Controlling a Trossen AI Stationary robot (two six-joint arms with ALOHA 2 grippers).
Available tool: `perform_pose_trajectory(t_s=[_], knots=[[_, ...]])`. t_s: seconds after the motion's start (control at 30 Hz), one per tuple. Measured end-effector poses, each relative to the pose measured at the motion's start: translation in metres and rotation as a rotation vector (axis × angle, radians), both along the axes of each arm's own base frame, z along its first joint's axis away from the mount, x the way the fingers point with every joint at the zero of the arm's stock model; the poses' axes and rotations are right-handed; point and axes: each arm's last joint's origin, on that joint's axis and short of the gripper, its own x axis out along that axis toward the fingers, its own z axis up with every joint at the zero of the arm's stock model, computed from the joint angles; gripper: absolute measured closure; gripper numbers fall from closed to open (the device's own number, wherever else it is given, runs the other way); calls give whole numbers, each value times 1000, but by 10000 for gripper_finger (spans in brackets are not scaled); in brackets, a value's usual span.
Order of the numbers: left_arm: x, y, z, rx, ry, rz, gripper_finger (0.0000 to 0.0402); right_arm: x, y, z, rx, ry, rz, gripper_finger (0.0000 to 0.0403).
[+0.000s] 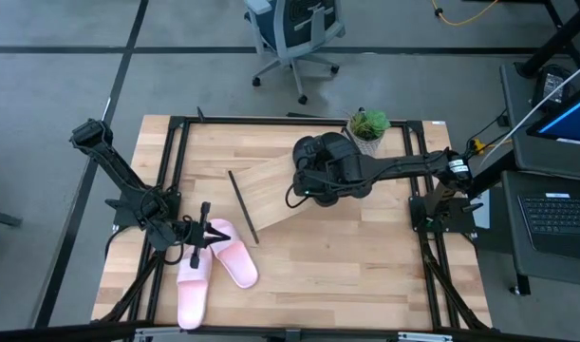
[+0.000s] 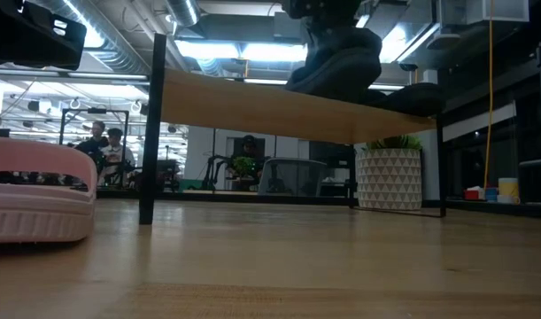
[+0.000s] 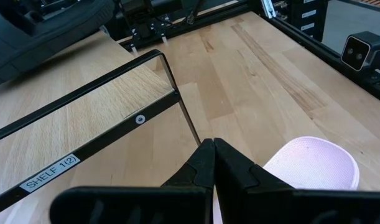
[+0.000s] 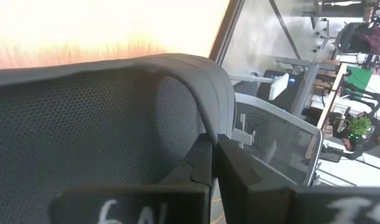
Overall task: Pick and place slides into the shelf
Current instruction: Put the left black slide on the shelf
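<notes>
You have the right gripper (image 1: 313, 180) out over the shelf (image 1: 271, 195), its fingers (image 4: 199, 163) pinched together on the edge of a black slide (image 4: 102, 112); in the right wrist view the mesh lining and curved strap of that slide fill almost everything in front of the fingers. From the low view the slide (image 2: 336, 58) sits on the top face of the slanted board (image 2: 279, 111), toward its far end, with what looks like a second black slide (image 2: 412, 96) just beside it near the far end rod. The potted plant (image 1: 368, 128) stands at the table's far edge, just beyond the shelf's far corner and close by the right arm's reach, so mind it there. Your left gripper (image 1: 202, 233) rests near the table's front left corner, fingers (image 3: 205, 165) closed together with nothing between them, right above the pink slides. One pink slide (image 1: 234, 252) lies angled just beside the shelf's near end, the other (image 1: 193, 285) lies closer to the table's front edge, and the two touch or nearly touch at one end. The shelf's black end rod (image 1: 242, 206) runs between the pink pair and the board. An office chair (image 1: 294, 33) stands on the floor past the table's far edge, and a laptop (image 1: 560, 214) sits on a stand beyond the right edge.
</notes>
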Motion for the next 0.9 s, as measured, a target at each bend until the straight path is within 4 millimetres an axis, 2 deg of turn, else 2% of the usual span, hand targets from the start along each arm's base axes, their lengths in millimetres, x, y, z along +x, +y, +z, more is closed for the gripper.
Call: perform_pose_trajectory(t_s=[0.9], knots=[[0,0,0,-1,0,0,401,-4,-7,-2,15,51,-10,391]])
